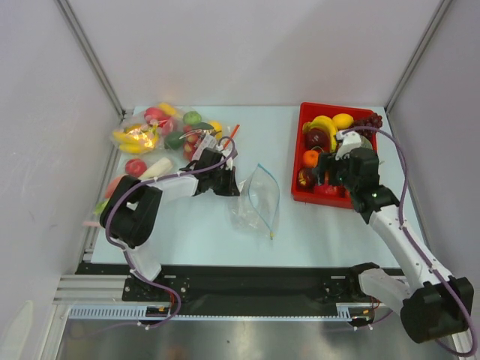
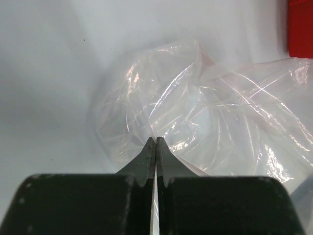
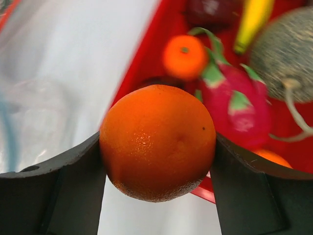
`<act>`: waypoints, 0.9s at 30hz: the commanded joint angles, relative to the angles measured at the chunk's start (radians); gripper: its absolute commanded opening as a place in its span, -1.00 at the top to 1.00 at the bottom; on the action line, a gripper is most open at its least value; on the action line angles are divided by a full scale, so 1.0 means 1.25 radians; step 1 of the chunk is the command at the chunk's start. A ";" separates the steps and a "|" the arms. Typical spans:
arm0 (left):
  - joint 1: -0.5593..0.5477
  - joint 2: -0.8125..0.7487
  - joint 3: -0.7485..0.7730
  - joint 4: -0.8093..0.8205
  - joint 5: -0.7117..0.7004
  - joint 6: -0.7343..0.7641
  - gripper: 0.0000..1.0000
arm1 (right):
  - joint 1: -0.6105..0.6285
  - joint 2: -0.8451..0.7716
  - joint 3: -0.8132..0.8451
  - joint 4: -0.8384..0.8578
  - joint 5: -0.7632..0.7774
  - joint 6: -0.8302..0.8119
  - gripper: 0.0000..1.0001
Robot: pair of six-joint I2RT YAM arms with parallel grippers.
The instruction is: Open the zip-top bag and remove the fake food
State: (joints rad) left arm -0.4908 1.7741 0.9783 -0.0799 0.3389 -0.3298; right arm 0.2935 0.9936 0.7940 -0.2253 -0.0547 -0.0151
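Observation:
The clear zip-top bag [image 1: 255,199] lies mid-table with its blue-green zip strip towards the right; I see no fruit in it. My left gripper [image 1: 227,182] is at the bag's left end. In the left wrist view its jaws [image 2: 155,140] are shut with a sliver of the bag's film [image 2: 210,112] pinched between them. My right gripper [image 1: 324,178] is over the left edge of the red tray [image 1: 304,196]. It is shut on an orange fake fruit [image 3: 157,142], held between both fingers above the tray's rim.
The red tray [image 3: 146,58] holds a small orange [image 3: 185,56], a pink dragon fruit [image 3: 234,103], a netted melon [image 3: 286,54], bananas and grapes. A heap of other bagged fruits [image 1: 161,131] sits at the back left, with loose pieces [image 1: 136,166] beside it.

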 commanded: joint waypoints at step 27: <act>-0.005 -0.073 0.000 -0.007 -0.012 0.023 0.99 | -0.328 0.334 0.128 -0.014 0.192 0.120 0.35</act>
State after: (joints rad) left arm -0.4915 1.7279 0.9775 -0.0925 0.3244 -0.3283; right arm -0.1062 1.3781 0.9070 -0.3012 0.1543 0.1181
